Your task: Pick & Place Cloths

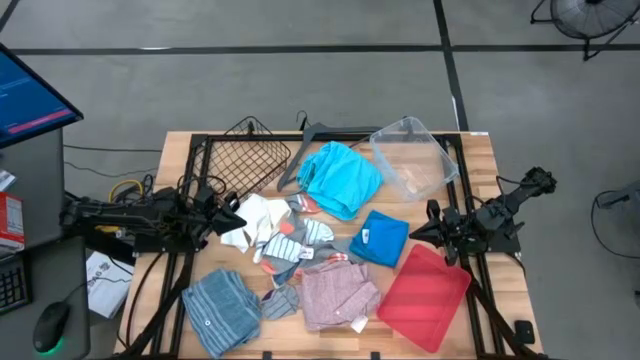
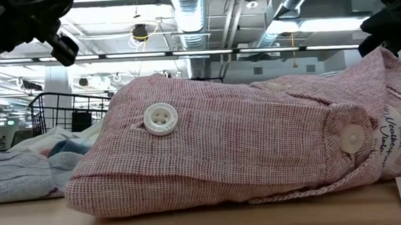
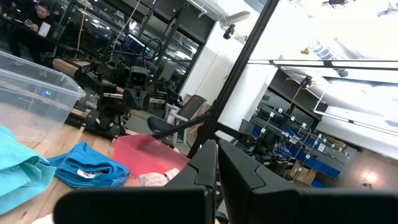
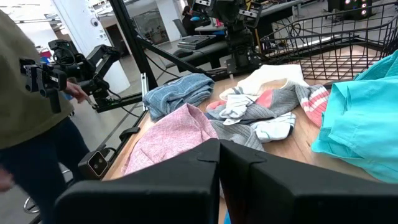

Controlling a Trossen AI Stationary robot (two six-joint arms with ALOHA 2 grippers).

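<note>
Both arms wait outside the heap of cloths (image 1: 300, 250): the left gripper (image 1: 232, 222) with fingers pressed together, empty, beside the white garment (image 1: 262, 215); the right gripper (image 1: 418, 232) likewise closed and empty, just right of the royal blue garment (image 1: 380, 240). Tangled socks (image 1: 290, 245) at the heap's centre could come up several at once, or drag a neighbour off the table. Left of the turquoise garment (image 1: 338, 178), the wire basket (image 1: 243, 158) appears empty; right of it, so does the clear plastic bin (image 1: 412, 155). The red tray (image 1: 425, 295) also lies bare.
</note>
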